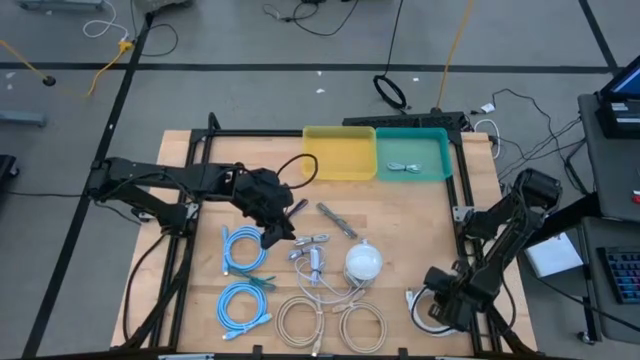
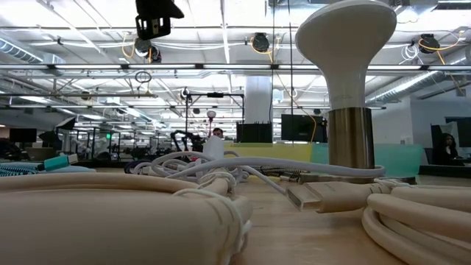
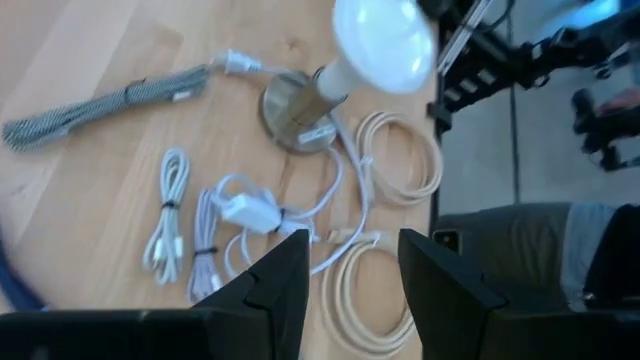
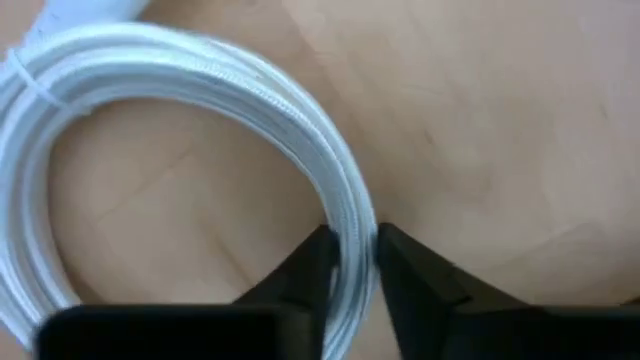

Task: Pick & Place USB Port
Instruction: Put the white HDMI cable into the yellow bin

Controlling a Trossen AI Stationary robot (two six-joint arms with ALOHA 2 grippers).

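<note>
A small white USB adapter with thin white cords (image 3: pixel 250 210) lies on the wood table among bundled cables, also seen in the high view (image 1: pixel 312 255). My left gripper (image 1: pixel 278 232) hovers open beside it, and its fingers (image 3: pixel 290 275) touch nothing. My right gripper (image 1: pixel 437 303) is low at the table's near right corner, shut on a coiled white cable (image 1: pixel 425 312). A yellow bin (image 1: pixel 340 170) and a green bin (image 1: pixel 440 150) stand at the far edge. A thin cable (image 1: pixel 403 168) lies in the green bin. My right gripper (image 4: pixel 350 250) pinches the bundled strands of the white cable's coil (image 4: pixel 345 195) between its two fingers. The fingers lie across the strands at one side of the loop, coming down from above. The rest of the coil (image 4: pixel 120 70) lies on the wood.
A white dome lamp on a metal base (image 1: pixel 363 262) stands mid-table. Around it lie a grey braided cable (image 1: pixel 337 220), two blue coiled cables (image 1: pixel 242 248), and beige coils (image 1: pixel 300 320) at the near edge. Black frame rails (image 1: pixel 462 215) line the table's sides.
</note>
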